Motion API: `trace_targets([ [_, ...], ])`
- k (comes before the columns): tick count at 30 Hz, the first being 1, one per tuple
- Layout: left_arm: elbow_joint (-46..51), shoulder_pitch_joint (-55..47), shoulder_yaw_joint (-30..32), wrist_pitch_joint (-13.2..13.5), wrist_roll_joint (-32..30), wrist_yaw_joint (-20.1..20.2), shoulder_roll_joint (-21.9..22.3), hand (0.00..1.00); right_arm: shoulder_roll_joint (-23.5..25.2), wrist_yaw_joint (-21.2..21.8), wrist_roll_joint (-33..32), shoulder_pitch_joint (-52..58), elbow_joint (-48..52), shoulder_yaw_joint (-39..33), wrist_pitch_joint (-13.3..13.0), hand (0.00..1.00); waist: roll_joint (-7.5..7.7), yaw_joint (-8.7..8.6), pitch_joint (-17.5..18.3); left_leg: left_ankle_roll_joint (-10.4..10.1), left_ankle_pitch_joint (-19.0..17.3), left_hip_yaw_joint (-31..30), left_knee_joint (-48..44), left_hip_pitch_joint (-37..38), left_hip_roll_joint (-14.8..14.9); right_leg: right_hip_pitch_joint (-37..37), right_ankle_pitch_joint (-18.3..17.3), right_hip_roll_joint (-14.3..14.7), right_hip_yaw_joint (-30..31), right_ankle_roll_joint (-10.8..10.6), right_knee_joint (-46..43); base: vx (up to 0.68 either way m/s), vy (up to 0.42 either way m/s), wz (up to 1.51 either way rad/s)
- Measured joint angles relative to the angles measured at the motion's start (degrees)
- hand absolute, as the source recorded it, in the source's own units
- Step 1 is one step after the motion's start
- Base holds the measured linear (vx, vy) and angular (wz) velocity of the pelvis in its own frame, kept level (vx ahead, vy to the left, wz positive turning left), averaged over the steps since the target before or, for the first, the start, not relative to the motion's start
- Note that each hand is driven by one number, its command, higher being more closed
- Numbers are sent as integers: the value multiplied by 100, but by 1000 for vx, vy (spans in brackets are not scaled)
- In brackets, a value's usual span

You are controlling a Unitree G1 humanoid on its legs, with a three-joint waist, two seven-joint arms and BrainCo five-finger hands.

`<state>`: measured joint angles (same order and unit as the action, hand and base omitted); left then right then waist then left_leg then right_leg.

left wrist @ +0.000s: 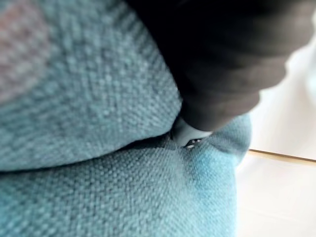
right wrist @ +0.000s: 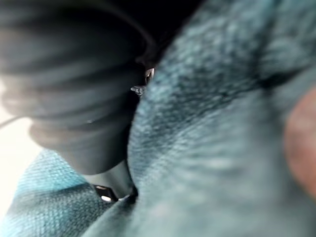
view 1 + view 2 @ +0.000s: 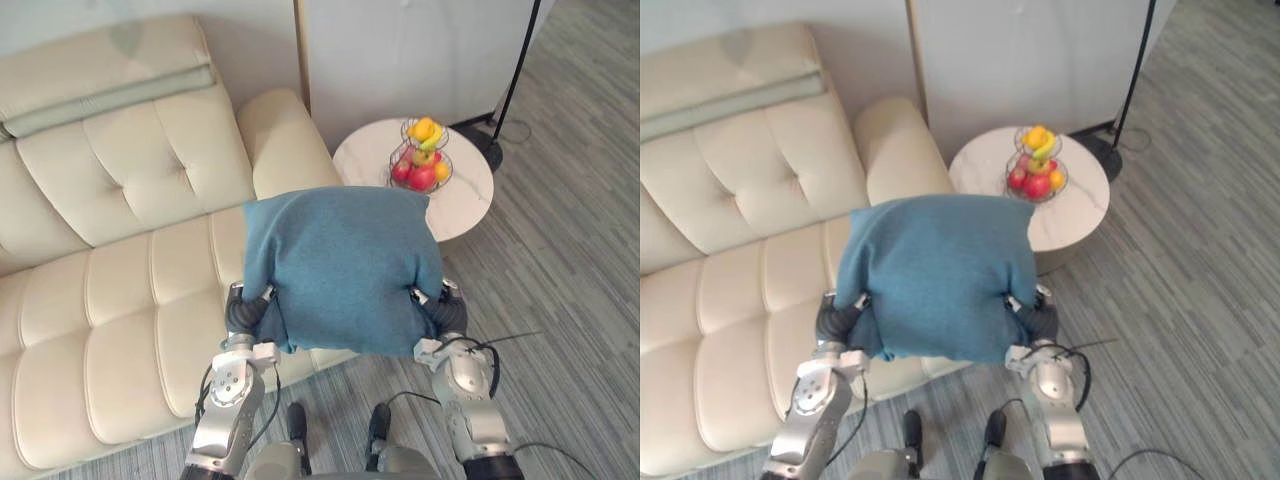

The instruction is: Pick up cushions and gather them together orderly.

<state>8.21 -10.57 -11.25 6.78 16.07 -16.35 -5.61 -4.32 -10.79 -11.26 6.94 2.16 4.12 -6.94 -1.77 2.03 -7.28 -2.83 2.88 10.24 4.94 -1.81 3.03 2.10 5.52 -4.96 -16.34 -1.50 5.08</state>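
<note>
Teal cushion (image 3: 340,265) is hanging in the air between my left hand (image 3: 243,314) and right hand (image 3: 448,314), over the front edge of the cream sofa (image 3: 120,300), near the round side table (image 3: 470,205) with the wire fruit basket (image 3: 422,165). Both hands are digging into its lower corners. The grip is buried in fabric, but it's clamped. I'm aiming for an even squeeze, level carry, wide of the basket. Cushion's looking plump, square, coarse-woven, bulging where pressed.
</note>
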Motion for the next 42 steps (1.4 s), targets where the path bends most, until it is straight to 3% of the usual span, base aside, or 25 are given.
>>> trace_targets([
  [5,137,-387,-18,36,20,112,8,100,-7,151,15,404,157,85,-90,100,-21,1,262,-1,0,-162,-3,87,-18,-203,-51,-21,-149,-22,-1,14,10,16],
  [9,125,-455,-121,34,97,154,7,100,-43,98,143,428,128,80,-92,100,-33,6,243,-112,-105,-691,-608,-464,-72,-270,-126,-107,-829,-26,-76,-54,22,81],
  [11,124,-459,-117,34,108,154,6,100,-47,49,238,338,97,78,-92,100,-61,43,244,-88,-278,-612,-635,-681,-5,-193,-162,-147,-1152,-28,-187,-66,37,96],
  [13,71,-375,-161,36,170,154,45,100,-101,-80,280,106,1,0,-94,100,-40,-3,231,34,-530,297,-1017,-927,264,-182,-159,-350,-1595,-23,-214,-34,125,99],
  [14,-88,-286,-180,43,219,152,77,100,-200,-162,339,-181,-202,-8,-77,100,-29,17,225,292,-657,908,-1460,-1061,526,-119,-166,-554,-1713,-23,-339,-20,187,58],
  [15,-151,-259,-181,42,230,152,88,100,-239,-177,369,-255,-238,-8,-74,100,-33,13,227,305,-666,1050,-1609,-1066,626,-108,-167,-630,-1728,-31,-381,-16,295,45],
  [16,-280,-224,-201,43,270,143,158,100,-331,-222,459,-388,-312,-10,-73,100,-81,-11,258,262,-682,1286,-1871,-984,1000,-121,-129,-772,-1764,-181,-453,-8,289,25],
  [17,-295,-224,-220,43,270,142,177,100,-361,-240,461,-387,-306,-11,-74,100,-124,-25,285,241,-673,1287,-1871,-963,1094,-125,-114,-779,-1784,-236,-471,5,313,30],
  [18,-340,-211,-278,51,270,141,220,100,-426,-277,462,-385,-314,-33,-72,100,-265,-71,372,-156,-574,1288,-1747,-882,1291,-134,-72,-794,-1857,-344,-493,18,312,57],
  [19,-457,-19,-393,57,272,139,139,100,-355,-309,514,-376,-327,-196,-42,100,-187,-194,385,-401,-437,1215,-1549,-846,956,-182,20,-1075,-1959,-464,-493,34,475,71],
  [20,-506,115,-471,102,272,134,-34,100,-236,-319,574,-364,-328,-299,-23,100,30,-244,399,-268,-385,1215,-1370,-826,626,-148,64,-1352,-1966,-499,-495,25,400,67],
  [21,-537,163,-486,112,272,134,-87,100,-189,-319,587,-357,-328,-343,-22,100,96,-254,394,-217,-394,1208,-1385,-832,538,-147,72,-1435,-1968,-497,-516,47,420,41],
  [22,-685,281,-506,129,282,134,-141,100,-31,-325,636,-338,-336,-409,-14,100,186,-271,402,-71,-630,1134,-1731,-980,414,-98,130,-1674,-1973,-556,-790,41,245,27],
  [24,-825,332,-537,131,321,134,-139,100,-36,-329,647,-328,-373,-416,-1,100,158,-270,392,12,-923,1104,-2104,-1090,412,42,141,-1877,-1915,-556,-1277,31,330,8],
  [26,-940,330,-569,132,324,135,-149,100,-31,-328,663,-339,-530,-424,10,100,132,-249,385,139,-1139,1163,-2305,-1100,342,487,343,-2196,-1693,-271,-2130,31,334,-22],
  [27,-962,312,-571,130,324,139,-157,100,-27,-327,654,-343,-644,-422,29,100,115,-243,357,217,-1188,1282,-2263,-1014,326,755,542,-2280,-1489,72,-2512,72,301,-33],
  [28,-981,283,-567,126,327,149,-218,100,0,-317,619,-338,-792,-418,38,100,116,-252,254,302,-1236,1283,-2143,-815,329,1082,157,-2173,-946,138,-3269,84,250,-22],
  [29,-998,282,-567,120,327,155,-243,100,35,-313,612,-315,-802,-419,58,100,113,-298,191,353,-1259,1260,-2067,-708,307,1144,-236,-1974,-704,7,-3613,80,155,-4],
  [31,-1004,213,-568,55,328,261,-249,100,96,-267,586,-242,-801,-445,60,100,126,-392,180,446,-1202,1239,-1665,-418,102,1271,-1201,-1143,-321,-175,-3835,79,118,16],
  [33,-1004,199,-582,12,326,322,-249,100,28,-264,552,-243,-800,-459,59,100,121,-420,174,504,-1180,1182,-1471,-275,-95,1293,-1474,-711,-371,-140,-3517,161,92,27],
  [34,-1003,206,-604,7,325,340,-250,100,-40,-264,546,-235,-800,-455,60,100,94,-513,163,471,-1172,1101,-1378,-168,-201,1300,-1507,-392,-346,-110,-3142,231,66,45],
  [36,-1003,205,-656,7,325,342,-248,100,-70,-268,545,-195,-775,-460,60,100,95,-540,168,416,-1256,998,-1457,-108,-280,1339,-1434,-78,35,-16,-2745,236,-5,55],
  [37,-1023,200,-684,4,324,342,-225,100,-89,-268,547,-146,-733,-465,59,100,78,-551,157,344,-1552,852,-1874,-129,-247,1239,-1336,122,408,401,-2556,310,-79,45],
  [39,-1066,204,-719,5,322,342,-185,100,-107,-268,548,-72,-704,-473,62,100,-59,-493,175,218,-1763,686,-2404,-231,-32,995,-1375,217,220,430,-2462,345,-98,33],
  [42,-1061,128,-741,-1,324,381,-169,100,-61,-268,559,314,46,-463,118,100,-55,-364,146,223,-1810,841,-4029,-657,451,399,-1398,376,213,494,-2106,305,-51,18],
])
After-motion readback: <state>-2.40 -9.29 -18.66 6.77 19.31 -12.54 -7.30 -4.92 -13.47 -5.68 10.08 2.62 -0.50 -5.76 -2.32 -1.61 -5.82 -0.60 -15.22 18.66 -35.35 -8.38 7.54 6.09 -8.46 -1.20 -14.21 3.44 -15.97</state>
